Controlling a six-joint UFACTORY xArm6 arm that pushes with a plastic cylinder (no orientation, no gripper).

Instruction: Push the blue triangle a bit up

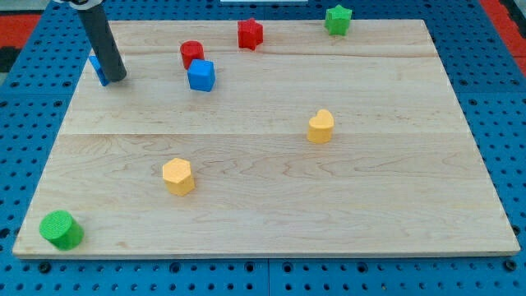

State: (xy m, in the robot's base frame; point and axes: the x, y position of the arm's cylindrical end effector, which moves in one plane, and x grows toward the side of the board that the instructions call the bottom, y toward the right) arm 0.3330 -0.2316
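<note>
The blue triangle lies near the board's top-left edge, mostly hidden behind my dark rod. My tip rests on the board right against the triangle's right and lower side. Only a blue sliver shows to the rod's left. A blue cube sits to the tip's right, apart from it.
A red cylinder stands just above-left of the blue cube. A red star and a green star are along the top. A yellow block, a yellow hexagon and a green cylinder lie lower on the wooden board.
</note>
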